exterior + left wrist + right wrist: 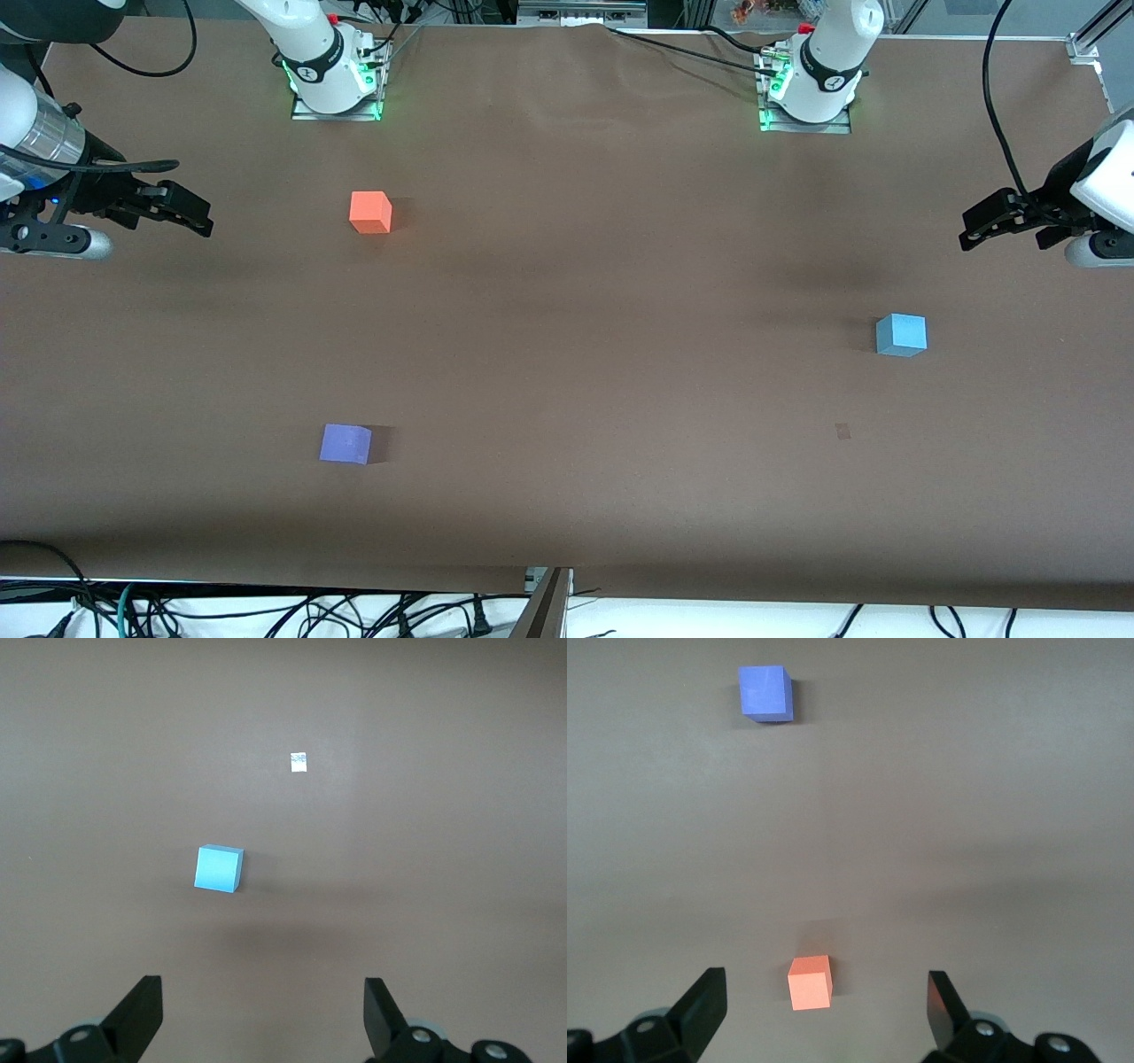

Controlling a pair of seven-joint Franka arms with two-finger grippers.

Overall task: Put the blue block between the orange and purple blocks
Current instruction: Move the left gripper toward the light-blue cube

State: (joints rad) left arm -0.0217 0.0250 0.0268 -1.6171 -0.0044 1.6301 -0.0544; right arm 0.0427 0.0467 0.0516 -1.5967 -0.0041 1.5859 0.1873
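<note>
The blue block point(901, 335) sits on the brown table toward the left arm's end; it also shows in the left wrist view point(218, 868). The orange block point(370, 213) sits toward the right arm's end, farther from the front camera. The purple block point(345, 444) lies nearer the front camera, roughly in line with the orange one. Both show in the right wrist view, orange point(810, 982) and purple point(765, 693). My left gripper point(974, 232) is open and empty, up in the air at its end of the table. My right gripper point(199, 217) is open and empty, up at its end.
The brown table cover point(602, 266) has a small pale tag point(842, 431) nearer the front camera than the blue block; it also shows in the left wrist view point(299, 762). Arm bases point(337, 80) point(811, 89) stand along the table's back edge. Cables point(266, 611) hang at the front edge.
</note>
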